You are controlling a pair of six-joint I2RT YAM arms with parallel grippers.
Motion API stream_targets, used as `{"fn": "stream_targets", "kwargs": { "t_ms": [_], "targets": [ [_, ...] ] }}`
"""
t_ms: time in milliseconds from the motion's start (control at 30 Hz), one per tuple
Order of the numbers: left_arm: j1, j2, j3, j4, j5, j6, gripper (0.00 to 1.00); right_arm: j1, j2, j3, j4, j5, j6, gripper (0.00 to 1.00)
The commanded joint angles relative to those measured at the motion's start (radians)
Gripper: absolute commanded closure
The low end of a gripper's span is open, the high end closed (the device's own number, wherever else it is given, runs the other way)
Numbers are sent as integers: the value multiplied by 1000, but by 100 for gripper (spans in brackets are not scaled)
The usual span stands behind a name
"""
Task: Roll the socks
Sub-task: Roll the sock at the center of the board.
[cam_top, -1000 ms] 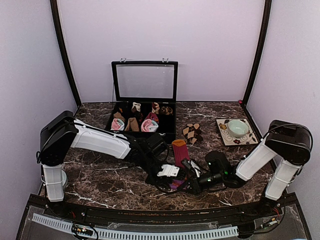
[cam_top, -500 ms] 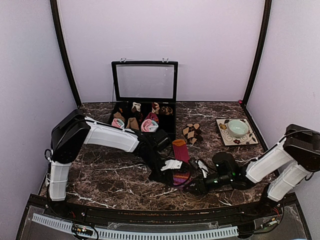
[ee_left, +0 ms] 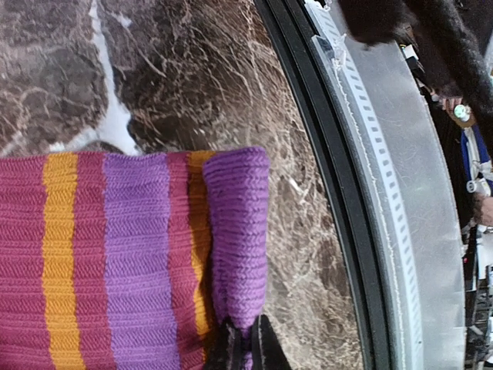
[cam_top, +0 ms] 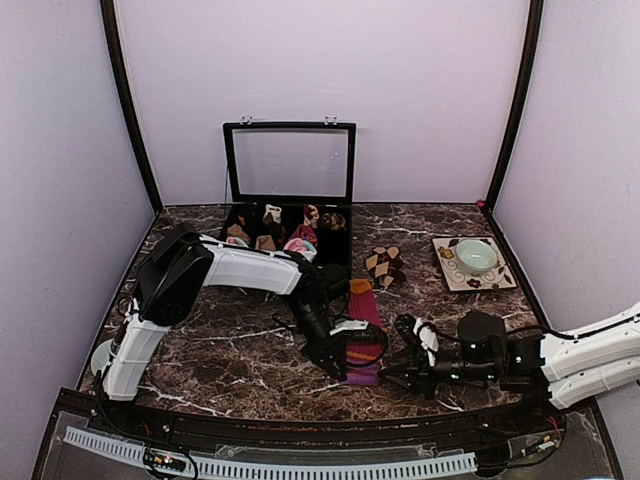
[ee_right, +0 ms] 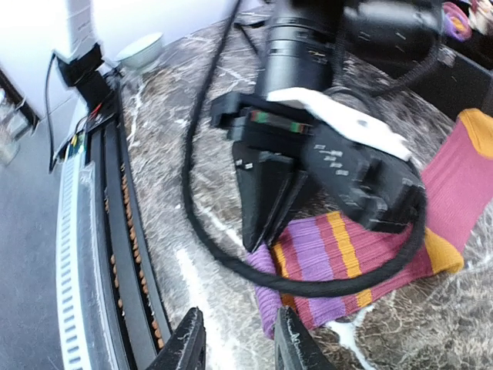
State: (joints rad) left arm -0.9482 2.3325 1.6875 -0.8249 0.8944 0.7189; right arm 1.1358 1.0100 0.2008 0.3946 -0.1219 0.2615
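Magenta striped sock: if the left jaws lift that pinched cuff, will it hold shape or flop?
Probably flops: the magenta striped sock is soft ribbed knit, already folded over at the cuff the left gripper pinches. Likely light, lying flat and thin. Its knit may drag, not slide, on the marble table.

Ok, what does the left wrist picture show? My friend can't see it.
The left gripper pinches the purple cuff edge of a magenta striped sock with purple and orange bands. The sock lies flat on a dark marble table, close to its front edge.
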Motion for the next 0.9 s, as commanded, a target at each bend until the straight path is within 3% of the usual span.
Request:
{"fn": "stream_targets", "kwargs": {
  "t_ms": [0,267,667,867],
  "targets": [
    [-9,53,8,-160,-49,-17,96,63,16,-5,-41,59,-116,69],
    [-9,125,80,-199,-114,-61,97,166,236,105,-35,101,-235,69],
    [-9,185,156,-218,-162,-102,99,178,442,255,-15,125,-416,69],
    [-9,189,159,-220,-201,-106,99,170,500,245,55,174,-435,70]
  ]
}}
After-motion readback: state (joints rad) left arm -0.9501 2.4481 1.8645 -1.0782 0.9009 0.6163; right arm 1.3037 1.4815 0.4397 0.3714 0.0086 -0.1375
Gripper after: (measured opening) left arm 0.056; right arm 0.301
